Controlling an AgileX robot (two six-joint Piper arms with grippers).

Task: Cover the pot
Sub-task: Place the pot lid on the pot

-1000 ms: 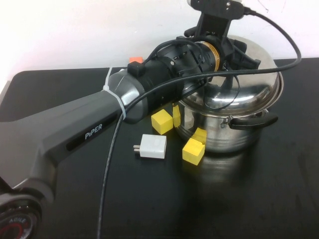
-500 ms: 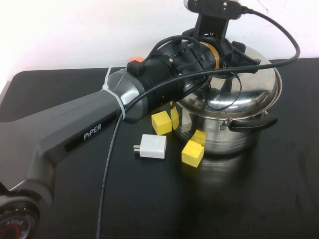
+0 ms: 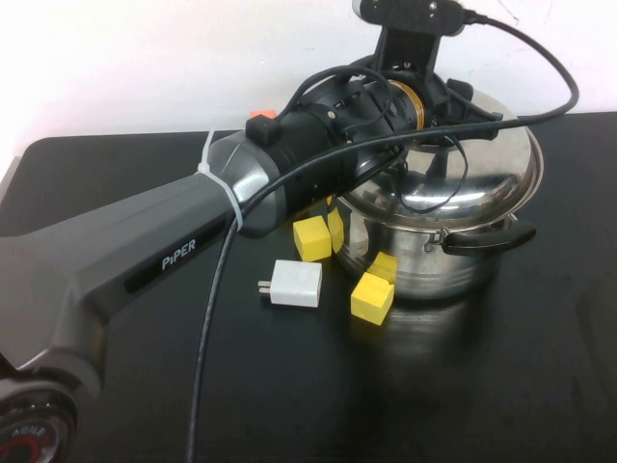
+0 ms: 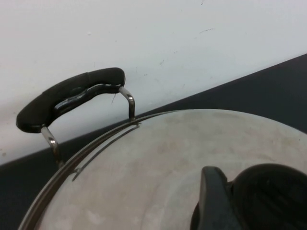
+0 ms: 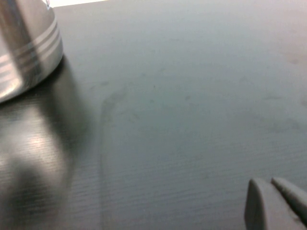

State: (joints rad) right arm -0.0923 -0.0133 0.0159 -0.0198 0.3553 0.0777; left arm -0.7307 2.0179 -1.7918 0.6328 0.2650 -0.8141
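The shiny steel pot [image 3: 434,262] stands at the back right of the black table, its black handle [image 3: 487,237] toward the front right. The domed steel lid [image 3: 487,174] lies over its mouth, level on the rim. My left gripper [image 3: 436,108] reaches over the pot and is shut on the lid's black knob. The left wrist view shows the lid [image 4: 163,158], the knob [image 4: 273,196] against one finger [image 4: 213,203], and the pot's far handle [image 4: 72,93]. My right gripper [image 5: 272,194] is shut and empty, low over the table beside the pot [image 5: 24,43].
Two yellow blocks [image 3: 312,237] [image 3: 372,296] and a white charger plug [image 3: 294,284] lie on the table in front of the pot's left side. A small orange thing [image 3: 262,115] sits behind the left arm. A black cable [image 3: 540,68] loops over the pot.
The left wrist and the lid have shifted slightly to the left in the view, and the lid has settled a little more level over the pot. The blocks have moved slightly to the front.
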